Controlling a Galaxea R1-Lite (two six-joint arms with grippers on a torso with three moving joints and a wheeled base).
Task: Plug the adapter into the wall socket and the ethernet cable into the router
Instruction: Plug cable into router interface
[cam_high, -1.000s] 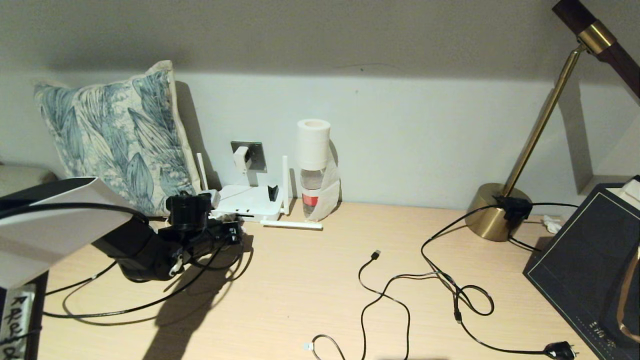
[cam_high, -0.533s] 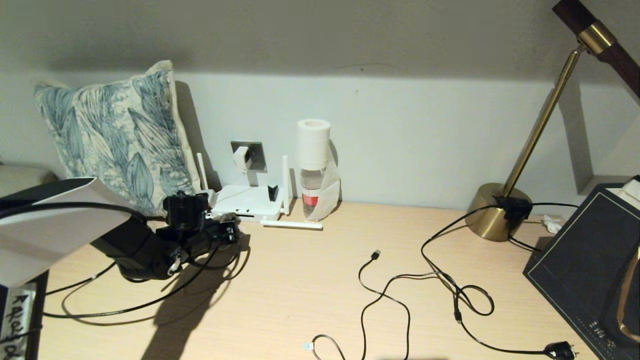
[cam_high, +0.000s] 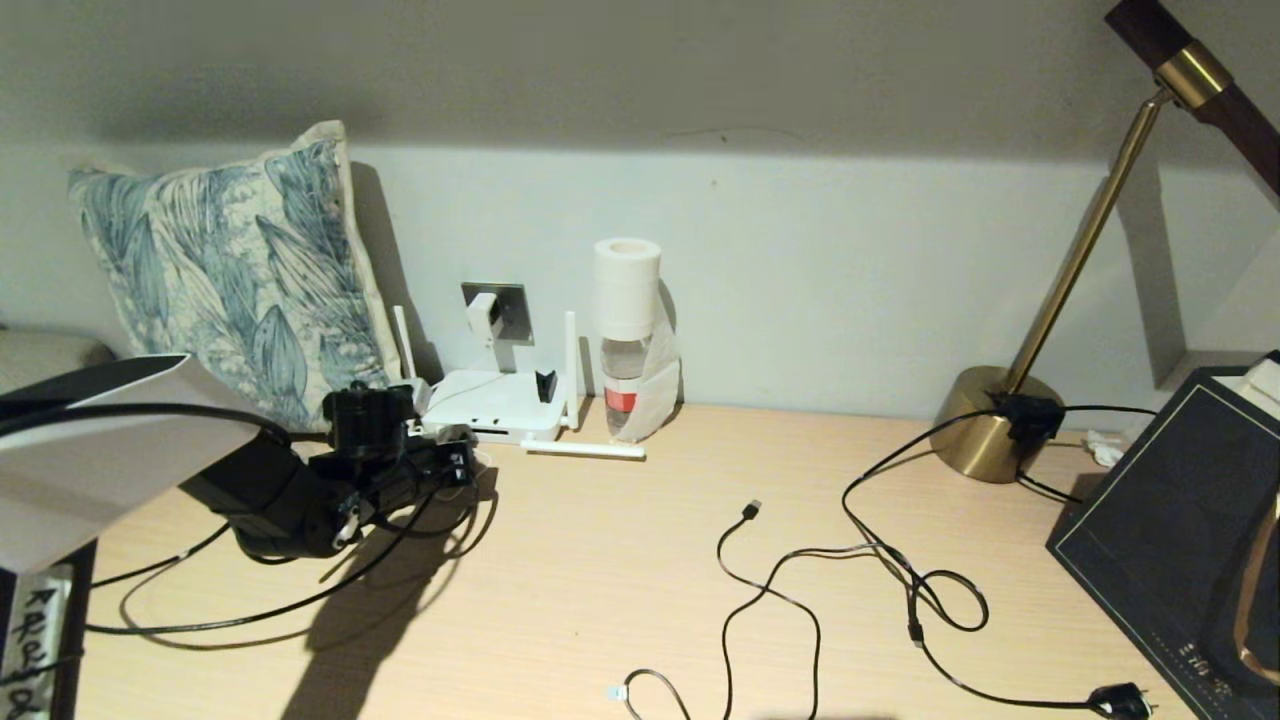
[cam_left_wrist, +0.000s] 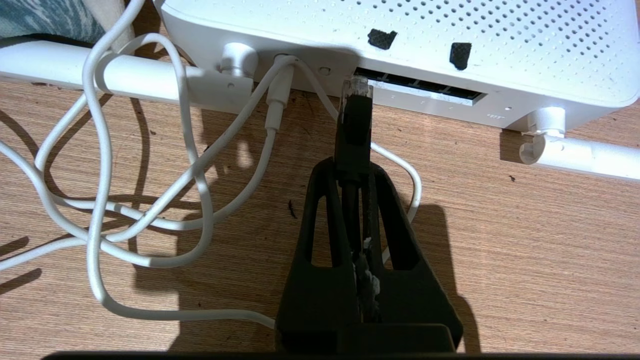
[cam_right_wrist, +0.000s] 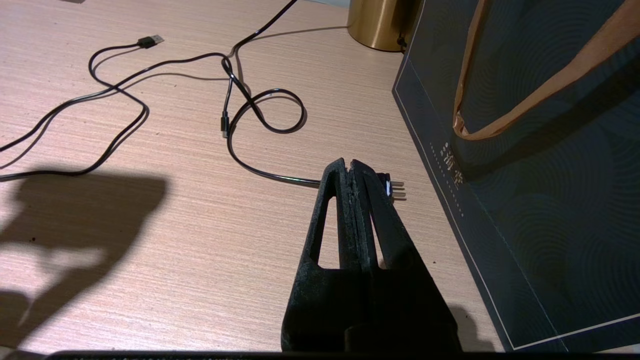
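Left end effector (cam_left_wrist: 353, 172) retreated slightly | ethernet cable (cam_left_wrist: 354, 131): black, clear-tipped

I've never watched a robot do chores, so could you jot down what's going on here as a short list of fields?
adapter: already plugged into the wall socket
left gripper: shut on the ethernet cable, clear tip right at the router's ports
router: white box at the wall; white cord plugged into it
right gripper: shut, empty, low over the desk beside a dark bag
still to do: seat the cable fully
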